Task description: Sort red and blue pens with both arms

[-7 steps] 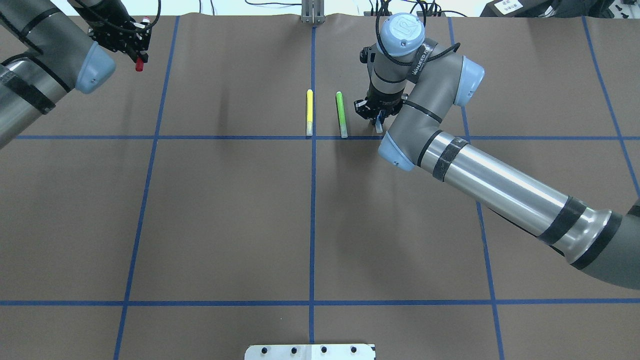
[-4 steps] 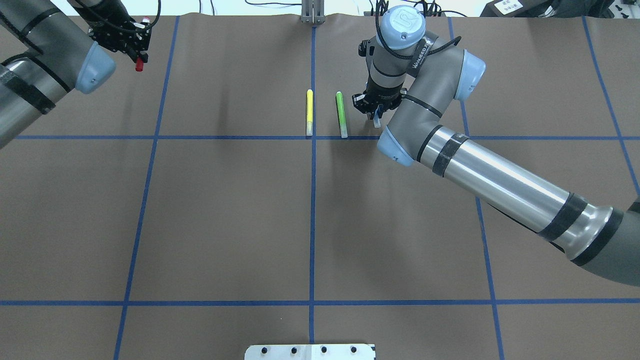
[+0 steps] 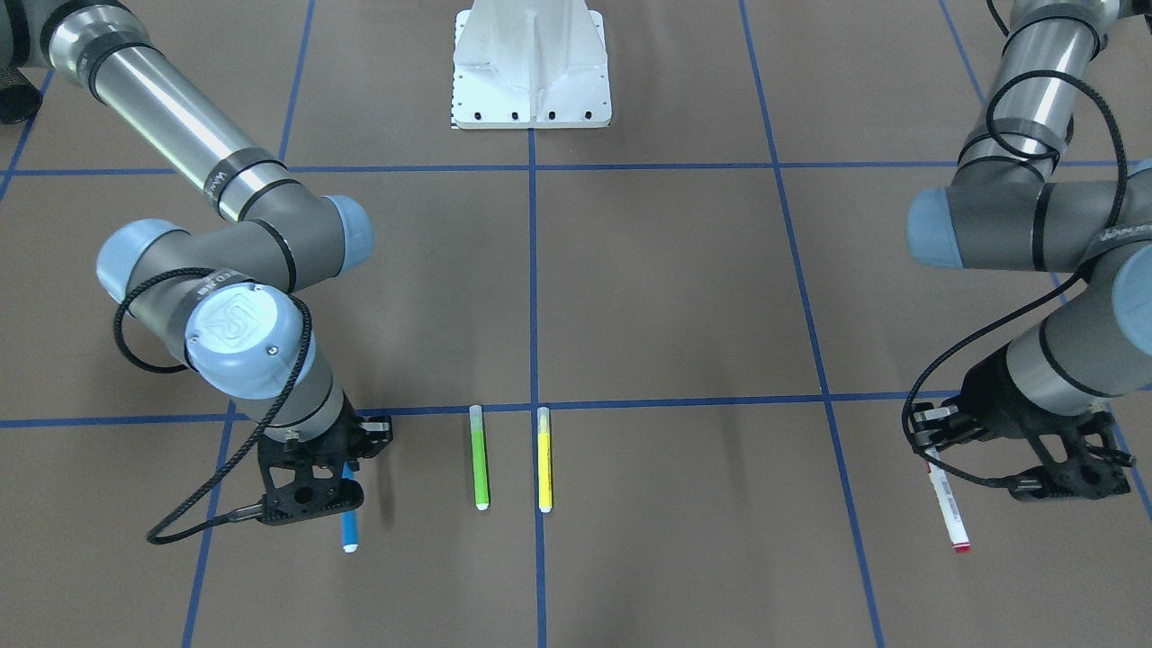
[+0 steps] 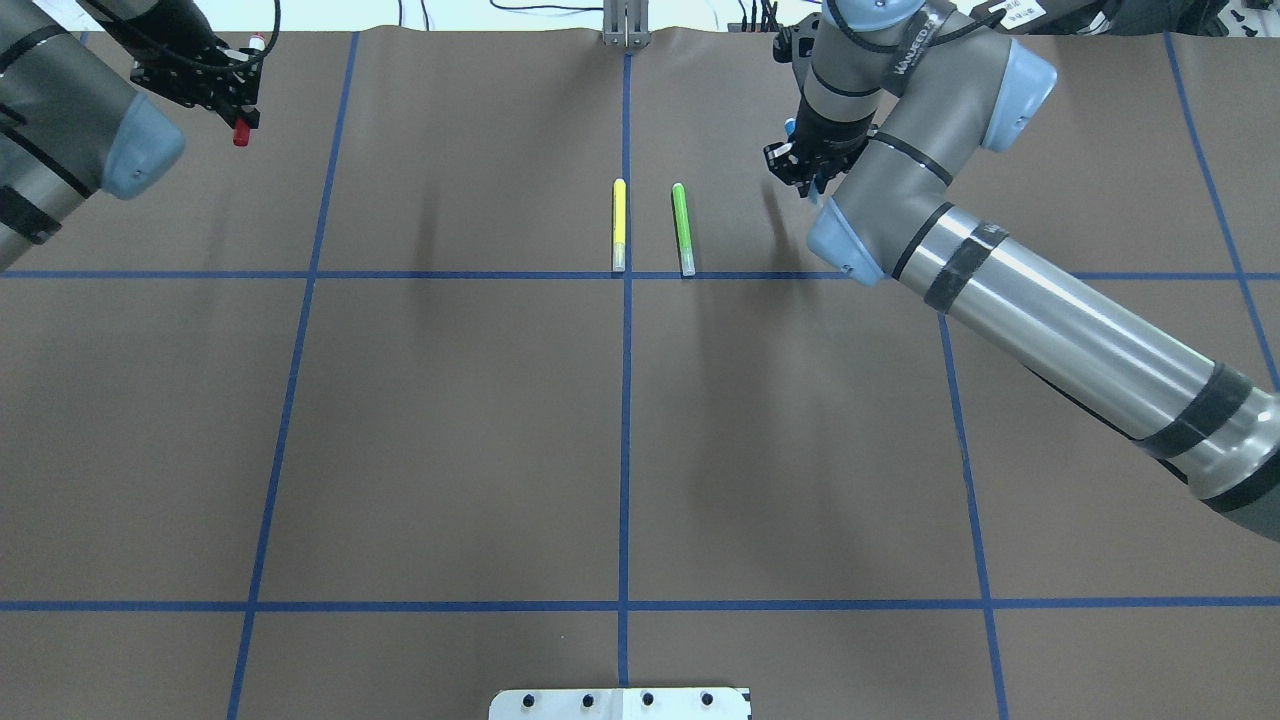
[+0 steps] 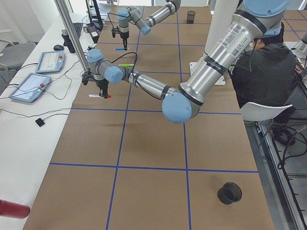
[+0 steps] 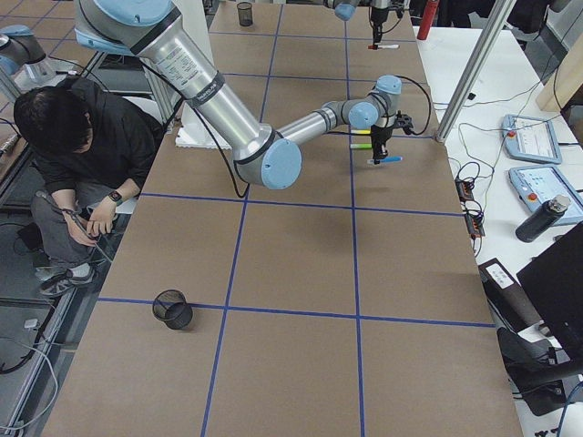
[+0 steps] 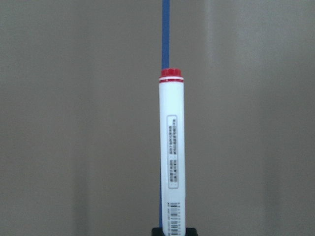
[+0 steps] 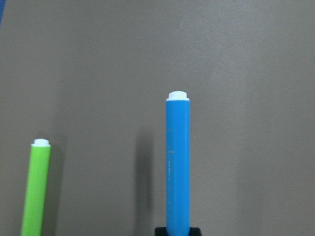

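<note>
blue pen (image 8: 177, 162) glossy plstc, table (image 4: 450, 420) matt

The green marker (image 4: 683, 228) and yellow marker (image 4: 619, 225) lie parallel, the gap seemingly narrow.

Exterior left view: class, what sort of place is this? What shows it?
Probably a robotics lab: left arm and right arm over a tape-gridded table, control tablets on the side bench.

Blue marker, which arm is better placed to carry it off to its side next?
Right. The right gripper is shut on the blue marker, beside the green marker, while the left gripper is far off on the other side, holding the red marker.
</note>
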`<state>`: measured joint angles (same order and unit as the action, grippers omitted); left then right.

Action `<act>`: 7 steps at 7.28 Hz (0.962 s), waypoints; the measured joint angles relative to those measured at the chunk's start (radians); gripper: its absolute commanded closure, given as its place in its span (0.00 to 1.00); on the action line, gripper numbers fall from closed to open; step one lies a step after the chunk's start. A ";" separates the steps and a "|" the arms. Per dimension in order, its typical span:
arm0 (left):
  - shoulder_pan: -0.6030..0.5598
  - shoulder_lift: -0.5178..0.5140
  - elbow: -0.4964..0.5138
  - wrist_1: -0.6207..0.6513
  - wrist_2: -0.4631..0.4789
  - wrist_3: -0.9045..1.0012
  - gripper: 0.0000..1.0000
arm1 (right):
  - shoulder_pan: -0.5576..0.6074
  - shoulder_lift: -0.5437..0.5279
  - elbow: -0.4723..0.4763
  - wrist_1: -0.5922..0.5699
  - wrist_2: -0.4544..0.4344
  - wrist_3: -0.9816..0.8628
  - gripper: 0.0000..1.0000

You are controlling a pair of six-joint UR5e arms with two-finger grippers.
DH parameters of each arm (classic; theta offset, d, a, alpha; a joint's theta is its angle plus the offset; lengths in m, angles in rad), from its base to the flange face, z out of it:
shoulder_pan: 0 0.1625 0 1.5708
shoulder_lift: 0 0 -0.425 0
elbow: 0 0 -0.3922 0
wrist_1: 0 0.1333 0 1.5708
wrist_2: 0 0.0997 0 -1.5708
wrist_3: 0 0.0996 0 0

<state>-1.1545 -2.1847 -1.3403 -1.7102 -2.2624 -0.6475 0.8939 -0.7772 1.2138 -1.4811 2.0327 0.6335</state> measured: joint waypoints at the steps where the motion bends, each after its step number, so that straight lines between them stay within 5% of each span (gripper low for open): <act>1: -0.025 0.033 -0.041 0.015 0.001 0.043 1.00 | 0.027 -0.063 0.080 -0.060 -0.001 -0.047 1.00; 7: -0.196 0.315 -0.403 0.272 0.029 0.436 1.00 | 0.269 -0.477 0.339 -0.166 -0.004 -0.574 1.00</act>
<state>-1.3507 -1.8701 -1.7432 -1.4382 -2.2332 -0.2115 1.1630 -1.2546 1.5530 -1.6470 2.0285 0.0596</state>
